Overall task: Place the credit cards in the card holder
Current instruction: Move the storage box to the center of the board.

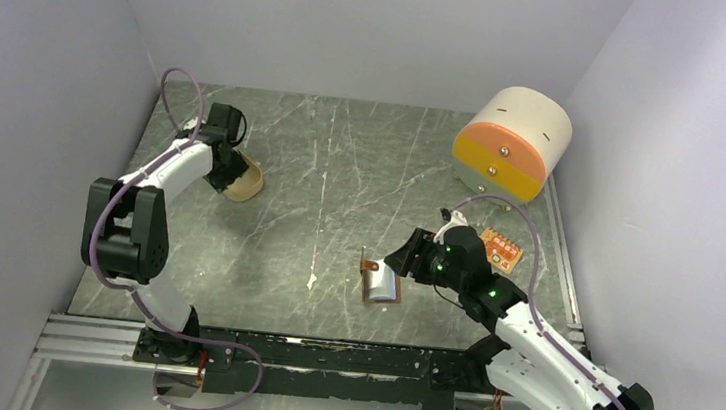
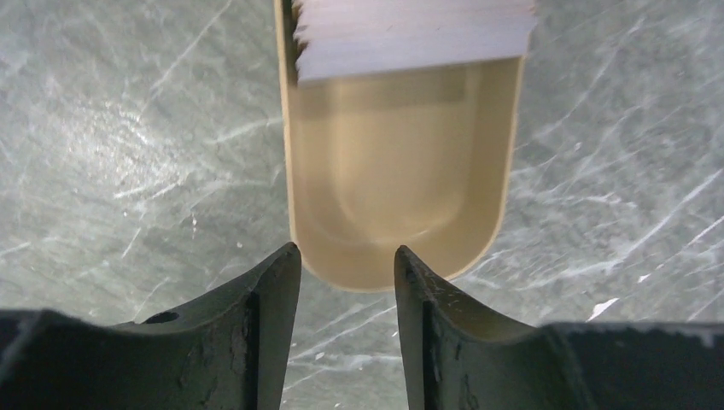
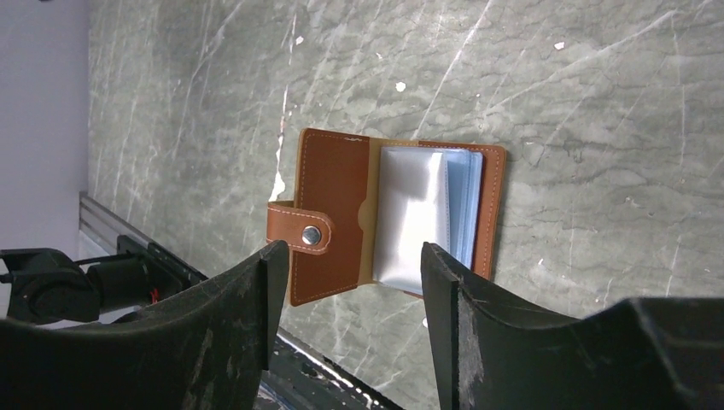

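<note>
You will find the card holder (image 3: 341, 205) lying open on the table (image 1: 343, 163), near the middle and toward the near edge. It is brown stitched leather. One half shows a plain inner flap with a short strap (image 3: 290, 226) bearing a metal snap stud (image 3: 312, 235). The other half carries a fan of clear plastic sleeves (image 3: 418, 218) with a pale blue tint at their outer edge. The cards (image 2: 410, 34) are a pale stack with stepped edges, resting in the far end of a tan dish (image 2: 393, 213) at the far left of the table, well apart from the holder. Note the left gripper (image 2: 347, 256): it points down just above the near rounded end of the dish, fingers (image 2: 265, 307) parted with nothing between them. The left arm is folded, elbow raised, forearm reaching to the far left. Note the right gripper (image 3: 354, 256): it hangs just beside the holder, jaws spread wide and empty, framing the strap and sleeves in the wrist view. The right arm stretches low from its base toward the table's middle. A cream-and-orange drawer box (image 1: 510, 144) stands at the far right.
</note>
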`<state>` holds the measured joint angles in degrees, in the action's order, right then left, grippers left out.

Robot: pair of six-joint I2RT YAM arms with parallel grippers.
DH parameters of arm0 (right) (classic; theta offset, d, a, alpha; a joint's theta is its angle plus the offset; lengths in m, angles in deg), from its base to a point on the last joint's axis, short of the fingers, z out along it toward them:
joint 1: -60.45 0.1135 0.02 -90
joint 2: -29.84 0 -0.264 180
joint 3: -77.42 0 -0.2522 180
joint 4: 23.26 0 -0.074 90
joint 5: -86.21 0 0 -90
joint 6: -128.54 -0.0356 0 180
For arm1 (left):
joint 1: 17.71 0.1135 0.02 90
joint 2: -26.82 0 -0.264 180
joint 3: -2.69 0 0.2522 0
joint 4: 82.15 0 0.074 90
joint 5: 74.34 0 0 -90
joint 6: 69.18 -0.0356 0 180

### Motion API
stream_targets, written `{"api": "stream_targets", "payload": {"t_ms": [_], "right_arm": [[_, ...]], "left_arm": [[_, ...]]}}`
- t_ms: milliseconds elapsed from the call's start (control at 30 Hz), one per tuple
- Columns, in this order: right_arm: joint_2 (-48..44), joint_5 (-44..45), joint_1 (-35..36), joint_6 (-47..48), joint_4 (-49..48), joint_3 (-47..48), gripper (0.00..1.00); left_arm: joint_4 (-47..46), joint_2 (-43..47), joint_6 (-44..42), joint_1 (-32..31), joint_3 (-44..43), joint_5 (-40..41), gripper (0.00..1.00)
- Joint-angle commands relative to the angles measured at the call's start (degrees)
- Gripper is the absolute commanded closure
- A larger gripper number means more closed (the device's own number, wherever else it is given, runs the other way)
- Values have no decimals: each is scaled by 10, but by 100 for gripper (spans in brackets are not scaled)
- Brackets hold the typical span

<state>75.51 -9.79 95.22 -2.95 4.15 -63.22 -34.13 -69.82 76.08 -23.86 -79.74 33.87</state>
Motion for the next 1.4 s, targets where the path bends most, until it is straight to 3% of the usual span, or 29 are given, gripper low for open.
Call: {"api": "stream_targets", "payload": {"t_ms": [0,167,367,633,733,967,1367], "right_arm": [[-17,-5,-5,5,-3,6,39],[-24,-7,-5,3,-1,-3,39],[-43,-3,-5,0,4,-10,39],[-55,2,-5,5,21,1,40],[-61,4,-5,5,26,3,40],[-66,3,-5,-1,26,-2,40],[-65,13,-6,-3,33,14,40]], "left_arm": [[14,15,39,-12,25,19,50],[58,2,74,-16,19,48,57],[43,-6,74,-19,30,63,55],[19,-49,69,-19,23,46,59],[6,-55,63,-20,22,36,64],[16,-67,45,-37,-11,33,91],[52,-101,11,-128,-98,62,91]]}}
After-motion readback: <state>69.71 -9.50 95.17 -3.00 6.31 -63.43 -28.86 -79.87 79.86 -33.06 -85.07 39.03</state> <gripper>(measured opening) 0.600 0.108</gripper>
